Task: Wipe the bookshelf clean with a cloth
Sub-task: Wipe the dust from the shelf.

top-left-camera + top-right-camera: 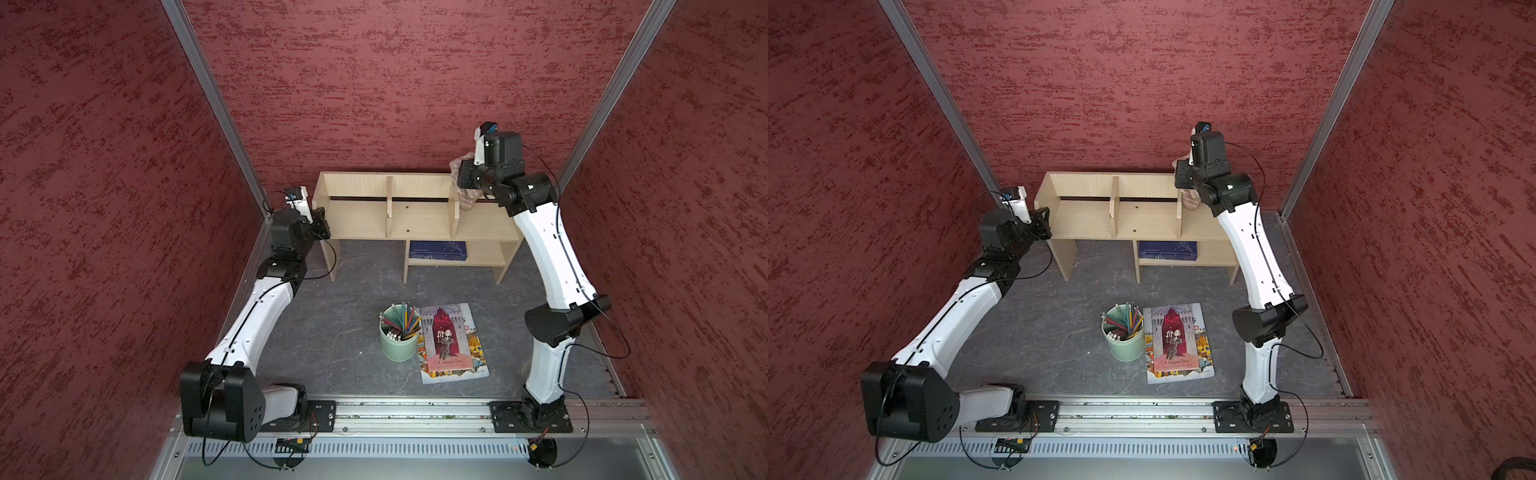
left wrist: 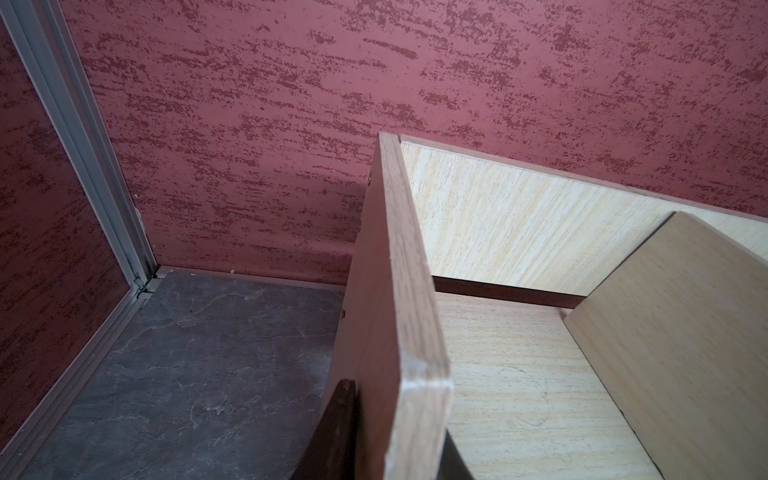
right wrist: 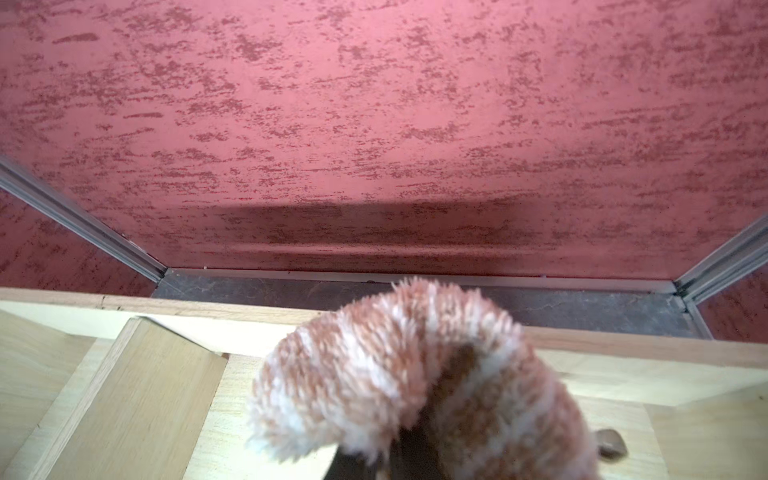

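The light-wood bookshelf (image 1: 415, 220) (image 1: 1142, 220) stands against the back wall in both top views. My left gripper (image 1: 320, 220) (image 1: 1042, 222) is at its left end, shut on the left side panel (image 2: 399, 291). In the left wrist view one dark finger (image 2: 340, 411) lies against each face of that panel. My right gripper (image 1: 463, 174) (image 1: 1181, 174) hangs over the rightmost compartment, shut on the fluffy beige-and-brown cloth (image 1: 467, 201) (image 1: 1192, 201). The cloth (image 3: 395, 365) bulges past the jaws and hides them; its lower end hangs beside the right divider.
A green pencil cup (image 1: 397, 336) and a colourful illustrated book (image 1: 451, 343) sit on the grey floor in front of the shelf. A dark blue book (image 1: 436, 250) lies on the small lower shelf. Red walls close in on three sides.
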